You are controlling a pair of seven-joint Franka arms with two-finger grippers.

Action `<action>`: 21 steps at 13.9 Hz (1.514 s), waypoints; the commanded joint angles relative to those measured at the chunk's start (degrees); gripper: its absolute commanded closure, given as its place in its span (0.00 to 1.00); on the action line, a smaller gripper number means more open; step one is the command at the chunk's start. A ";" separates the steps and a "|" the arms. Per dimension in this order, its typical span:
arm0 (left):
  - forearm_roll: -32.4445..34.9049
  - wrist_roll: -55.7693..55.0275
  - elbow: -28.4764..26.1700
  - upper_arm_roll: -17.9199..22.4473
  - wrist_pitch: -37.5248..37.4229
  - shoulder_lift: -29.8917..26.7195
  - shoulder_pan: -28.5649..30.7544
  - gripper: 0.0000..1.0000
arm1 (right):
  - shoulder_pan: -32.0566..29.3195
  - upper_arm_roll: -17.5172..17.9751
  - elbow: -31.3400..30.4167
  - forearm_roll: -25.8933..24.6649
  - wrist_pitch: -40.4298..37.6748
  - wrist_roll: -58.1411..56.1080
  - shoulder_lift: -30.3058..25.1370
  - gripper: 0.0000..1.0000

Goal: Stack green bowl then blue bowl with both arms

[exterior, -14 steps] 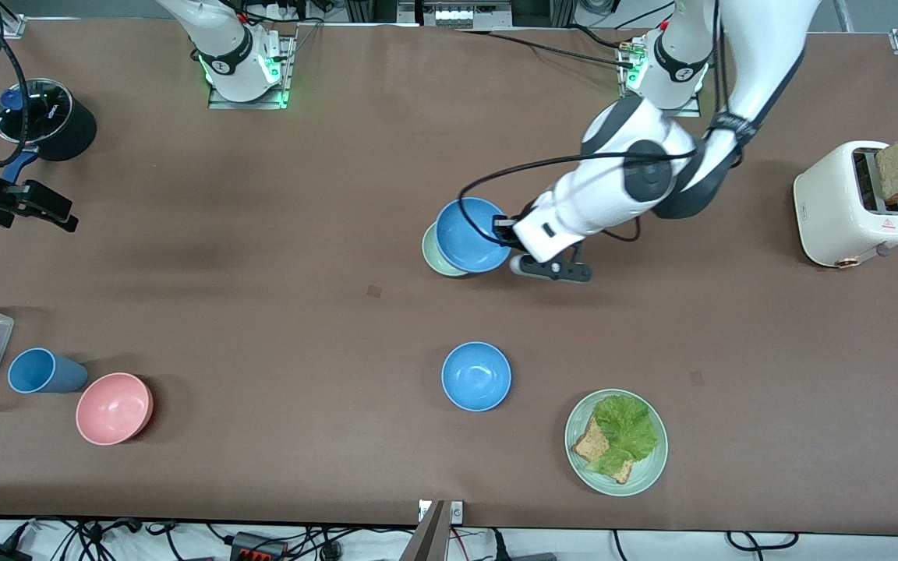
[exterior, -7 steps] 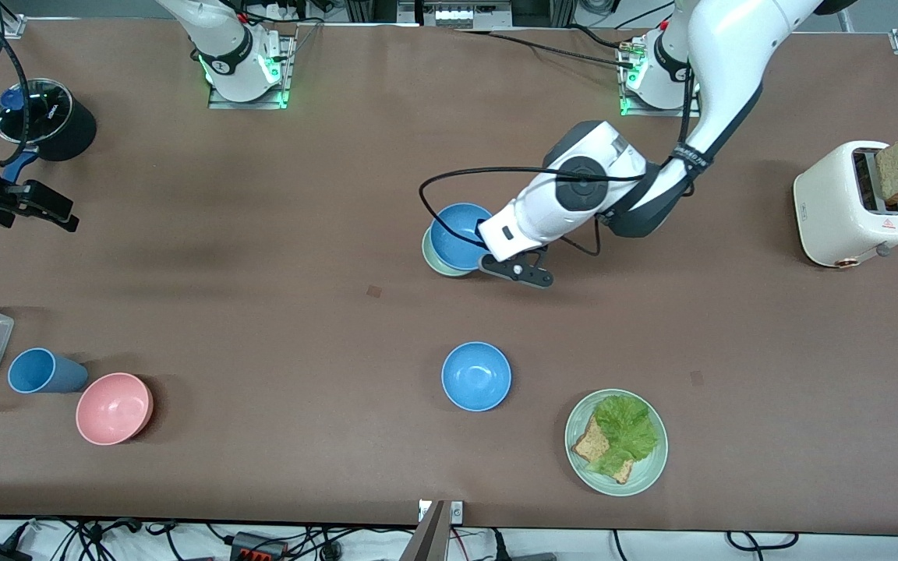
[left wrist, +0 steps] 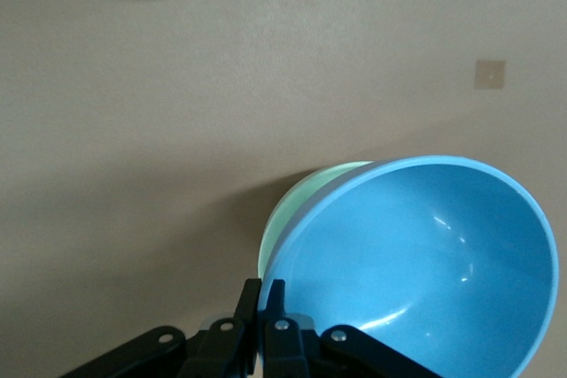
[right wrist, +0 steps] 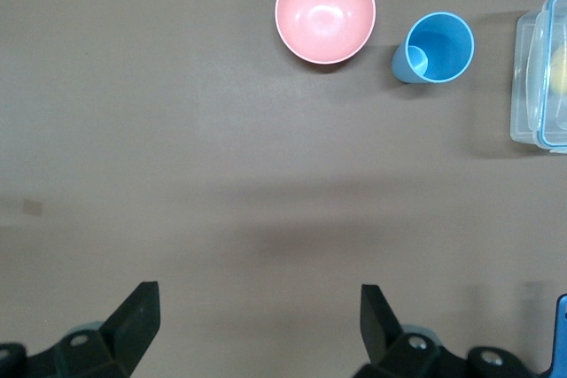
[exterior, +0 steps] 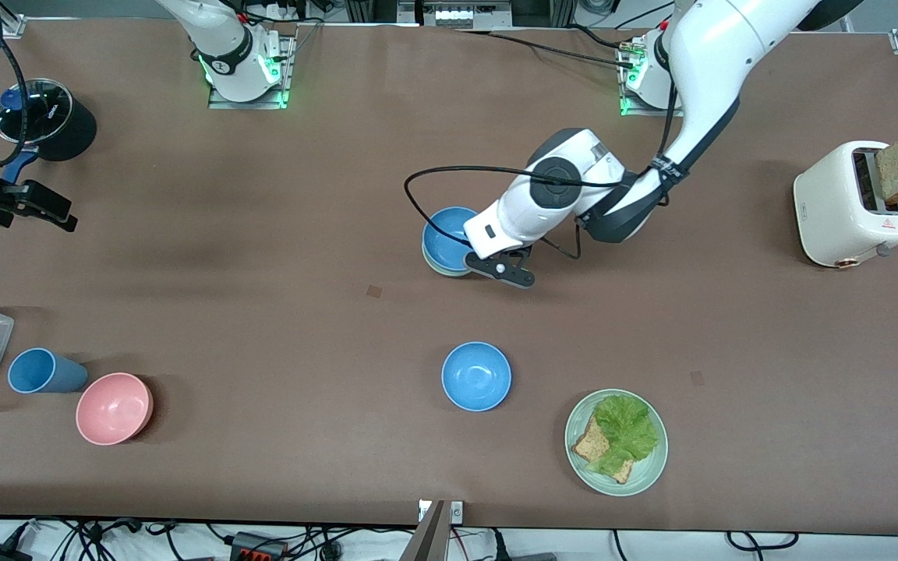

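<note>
While gripped, blue bowl [left wrist: 425, 263] inside green bowl [left wrist: 297, 205]

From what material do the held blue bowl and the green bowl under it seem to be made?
The blue bowl, gripped at its rim by the shut left gripper, looks like smooth, slightly glossy plastic or melamine: even colour, thin rim, soft highlights inside. The green bowl below shows only a pale matte edge, probably the same material; I cannot say more.

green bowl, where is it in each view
Front: green bowl mid-table, only a rim showing under the blue bowl held by the left gripper.
Left wrist: pale crescent beside the blue bowl.
Right wrist: not in it.
Shared landmark: that blue bowl.
</note>
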 commanded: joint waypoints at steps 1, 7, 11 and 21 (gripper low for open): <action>1.87 -1.40 1.20 1.88 0.17 0.80 -2.49 0.99 | 0.62 -0.40 0.16 -0.38 0.10 0.31 0.08 0.00; 3.28 -2.10 1.20 4.08 -0.09 0.98 -5.66 0.95 | 0.79 -0.31 0.16 -0.12 0.36 0.31 0.87 0.00; 3.19 -5.52 1.29 4.08 -0.36 0.89 -5.48 0.71 | 0.79 -0.31 0.16 -0.12 0.10 0.22 1.05 0.00; -0.24 -5.19 13.06 3.12 -18.71 -0.86 -1.01 0.34 | 0.79 -0.04 0.24 -0.47 -0.34 -0.75 0.69 0.00</action>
